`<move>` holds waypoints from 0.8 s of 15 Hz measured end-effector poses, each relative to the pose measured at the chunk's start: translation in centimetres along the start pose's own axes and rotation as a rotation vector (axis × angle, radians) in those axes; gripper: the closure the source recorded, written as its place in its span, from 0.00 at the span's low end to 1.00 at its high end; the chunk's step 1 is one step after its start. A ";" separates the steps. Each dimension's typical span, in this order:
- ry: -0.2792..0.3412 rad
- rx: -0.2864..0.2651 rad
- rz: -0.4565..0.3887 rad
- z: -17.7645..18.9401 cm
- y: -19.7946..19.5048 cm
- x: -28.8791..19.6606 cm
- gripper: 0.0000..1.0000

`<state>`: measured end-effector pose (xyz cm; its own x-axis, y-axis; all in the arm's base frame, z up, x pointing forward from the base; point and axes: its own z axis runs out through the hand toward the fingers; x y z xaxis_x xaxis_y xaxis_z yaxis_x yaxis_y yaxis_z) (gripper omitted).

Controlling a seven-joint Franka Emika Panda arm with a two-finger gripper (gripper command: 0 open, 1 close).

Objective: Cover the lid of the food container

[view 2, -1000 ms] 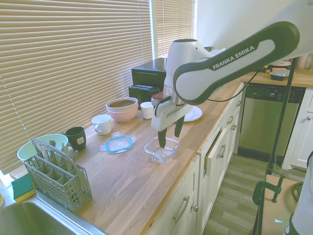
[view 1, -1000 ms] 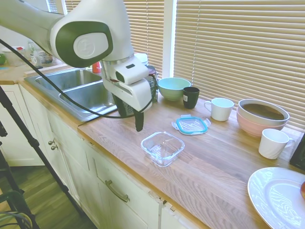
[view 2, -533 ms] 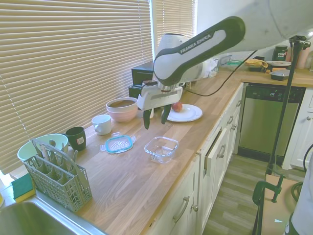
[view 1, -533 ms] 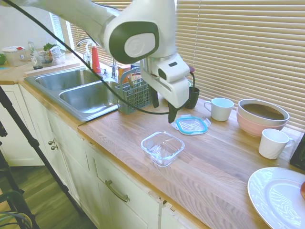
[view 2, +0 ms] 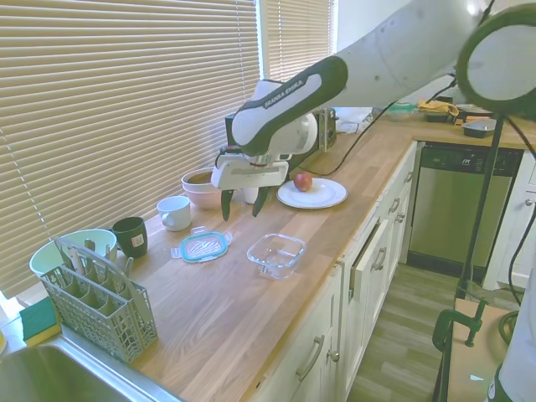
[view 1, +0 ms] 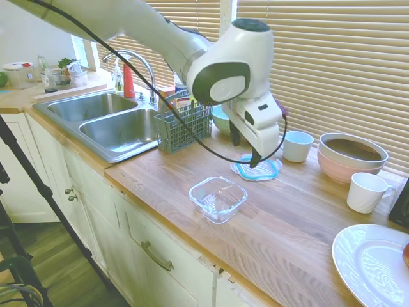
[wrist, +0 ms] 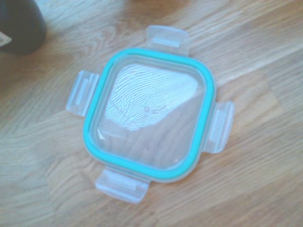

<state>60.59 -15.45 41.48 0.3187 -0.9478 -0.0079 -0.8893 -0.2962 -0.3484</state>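
The wrist view shows the lid (wrist: 149, 116) whole, four tabs out.

Exterior views face counter (view 1: 307, 217) from opposite ends; wrist view looks down close on lid (wrist: 150, 113).

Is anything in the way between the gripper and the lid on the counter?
Nothing visible. The open gripper hangs above the lid, which lies flat on bare counter; the wrist view shows it unobstructed.
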 end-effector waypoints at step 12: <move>-0.034 0.042 0.064 6.9 -4.4 3.7 0.00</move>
<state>67.90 -16.83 36.55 0.2731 -0.9599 -0.0626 -0.8938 -0.2292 -0.3854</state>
